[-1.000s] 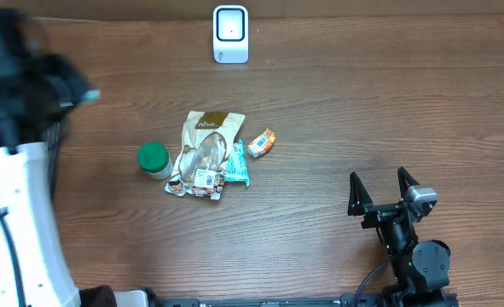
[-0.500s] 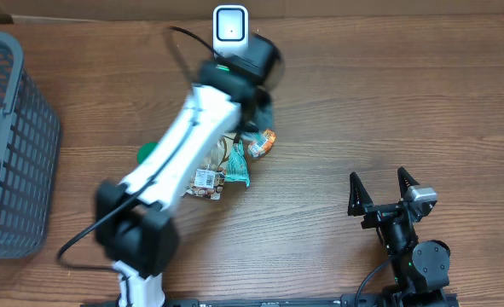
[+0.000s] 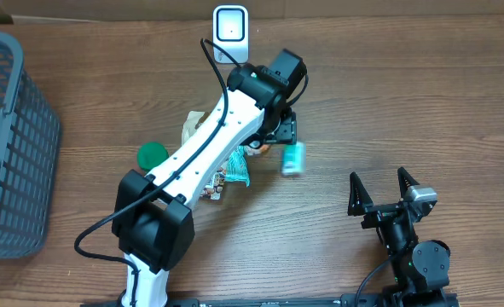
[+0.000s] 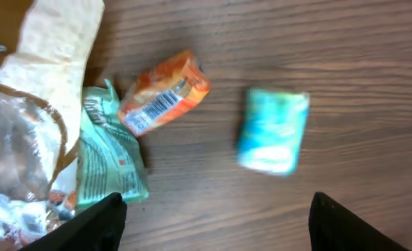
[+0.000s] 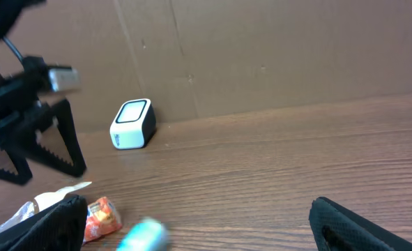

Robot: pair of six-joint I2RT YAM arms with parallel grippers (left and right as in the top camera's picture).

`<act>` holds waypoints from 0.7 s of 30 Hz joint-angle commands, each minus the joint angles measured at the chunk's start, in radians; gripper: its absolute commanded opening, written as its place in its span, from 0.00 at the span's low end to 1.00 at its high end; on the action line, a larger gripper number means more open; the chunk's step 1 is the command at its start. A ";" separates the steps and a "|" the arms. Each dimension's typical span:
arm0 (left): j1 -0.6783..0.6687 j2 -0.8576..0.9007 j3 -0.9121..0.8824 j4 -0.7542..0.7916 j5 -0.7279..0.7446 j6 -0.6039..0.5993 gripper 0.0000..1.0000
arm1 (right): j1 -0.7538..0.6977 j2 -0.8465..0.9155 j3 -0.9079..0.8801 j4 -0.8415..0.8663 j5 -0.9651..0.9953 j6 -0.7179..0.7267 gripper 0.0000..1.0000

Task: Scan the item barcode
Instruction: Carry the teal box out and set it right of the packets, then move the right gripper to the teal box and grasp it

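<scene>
The left tool (image 3: 283, 130) is hovering released over a blurred teal packet (image 4: 273, 130) beside an orange packet (image 4: 162, 93); the right tool (image 3: 378, 180) is sitting wide open near the tabletop's (image 3: 456, 102) front edge.

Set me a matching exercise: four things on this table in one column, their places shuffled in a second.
Things
1. white box-shaped scanner
2. green-capped jar
3. small teal packet
4. grey mesh basket

Places
A. lying alone, right of the orange packet
B. middle of the wooden table's far edge
C. the table's left edge
D. just left of the crumpled tan-and-clear bag

Pairs: 1-B, 2-D, 3-A, 4-C
</scene>
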 commanded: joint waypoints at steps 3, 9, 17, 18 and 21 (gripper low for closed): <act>0.071 -0.080 0.189 -0.113 -0.027 0.063 0.78 | 0.002 -0.008 -0.011 0.002 0.001 -0.005 1.00; 0.237 -0.166 0.320 -0.273 -0.087 0.128 1.00 | 0.002 -0.008 -0.011 0.002 0.001 -0.005 1.00; 0.543 -0.222 0.325 -0.416 -0.095 0.129 1.00 | 0.002 -0.008 -0.011 0.002 0.001 -0.005 1.00; 0.571 -0.221 0.322 -0.429 -0.111 0.129 1.00 | 0.002 -0.008 -0.011 0.002 0.001 -0.004 1.00; 0.649 -0.221 0.316 -0.433 -0.189 0.143 1.00 | 0.002 -0.008 -0.011 0.002 0.001 -0.005 1.00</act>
